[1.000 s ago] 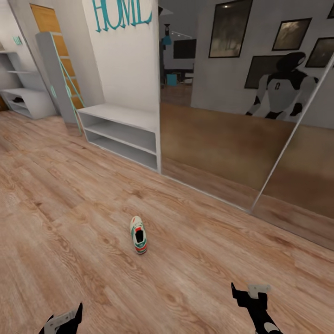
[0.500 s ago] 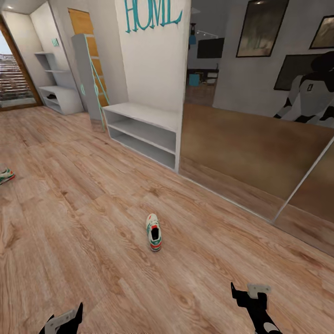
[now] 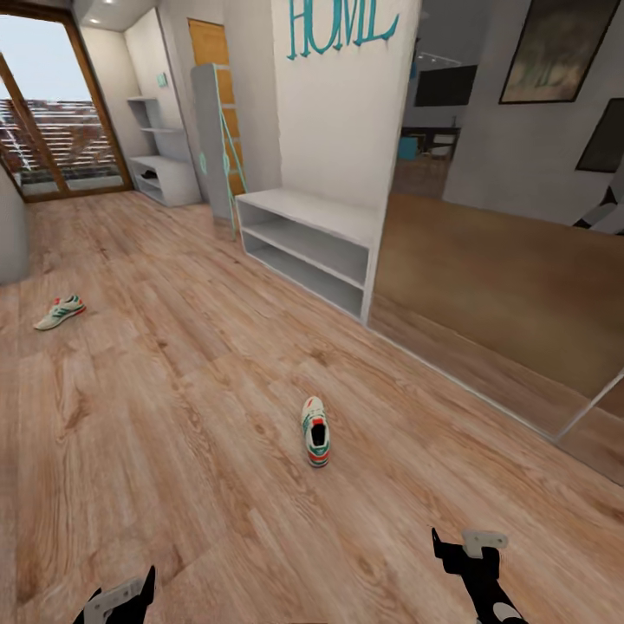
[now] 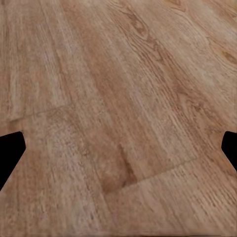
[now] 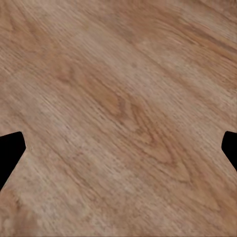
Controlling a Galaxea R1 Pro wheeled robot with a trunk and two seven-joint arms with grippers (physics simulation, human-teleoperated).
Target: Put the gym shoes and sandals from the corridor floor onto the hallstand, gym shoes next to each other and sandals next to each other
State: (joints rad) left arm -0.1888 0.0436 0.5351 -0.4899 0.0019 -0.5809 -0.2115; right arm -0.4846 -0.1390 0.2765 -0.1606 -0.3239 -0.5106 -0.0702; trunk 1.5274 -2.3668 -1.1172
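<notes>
One gym shoe [image 3: 315, 431], white with green stripes and a red heel, lies on the corridor floor [image 3: 191, 416] in the middle of the head view, heel toward me. The second gym shoe [image 3: 59, 312] lies far off to the left. The hallstand [image 3: 305, 236], a low light-grey cabinet with two open shelves, stands against the white wall beyond the near shoe, its top bare. My left gripper [image 3: 117, 598] and right gripper [image 3: 468, 546] hang low near me, both open over bare planks [image 4: 120, 148] [image 5: 121, 148]. The sandals are out of view.
A large mirror wall [image 3: 503, 260] runs along the right. A tall teal-framed mirror stands left of the hallstand. Another low grey cabinet [image 3: 166, 178] and wall shelves sit at the far end beside a glass door [image 3: 52, 139].
The camera has swung left, so the whole picture shifted right. The second gym shoe and the glass door came into view. Both grippers keep their pose.
</notes>
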